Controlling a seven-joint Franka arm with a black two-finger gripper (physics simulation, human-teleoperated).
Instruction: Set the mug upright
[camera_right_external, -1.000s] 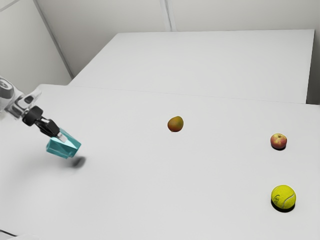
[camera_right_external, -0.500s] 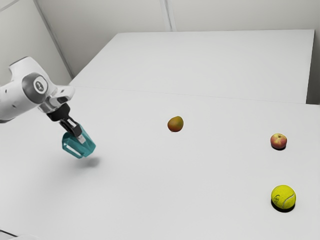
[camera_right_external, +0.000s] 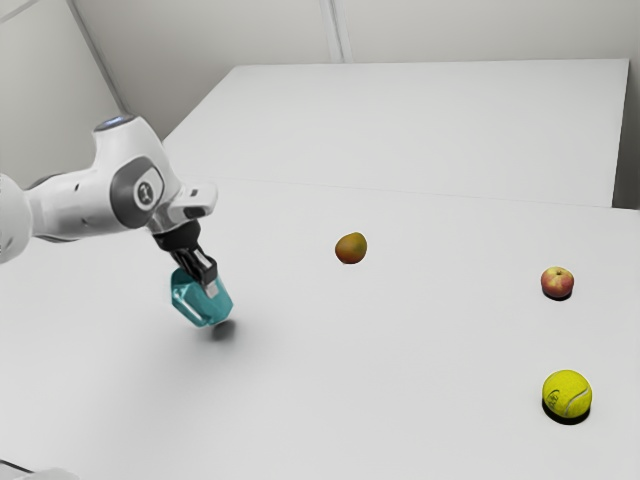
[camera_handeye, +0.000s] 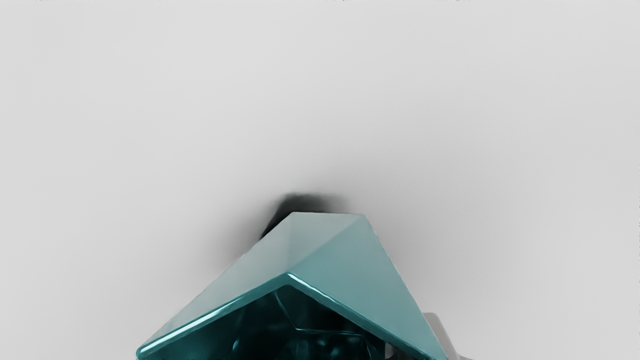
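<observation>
here's the arm (camera_right_external: 125, 192), in from the exterior view's left, gripper (camera_right_external: 211, 289) slanting down and clamped on the tilted mug (camera_right_external: 207, 309), above the table (camera_right_external: 400, 350)!

The exterior view looks from the arm's side, well back and raised, slanting down across the smooth white desk (camera_right_external: 420, 400) past its far edge. The wrist view rides the black two-finger claw (camera_right_external: 209, 287), close to the faceted teal mug (camera_right_external: 190, 300), facing the desk. Both share the mug and desktop beside it.
</observation>
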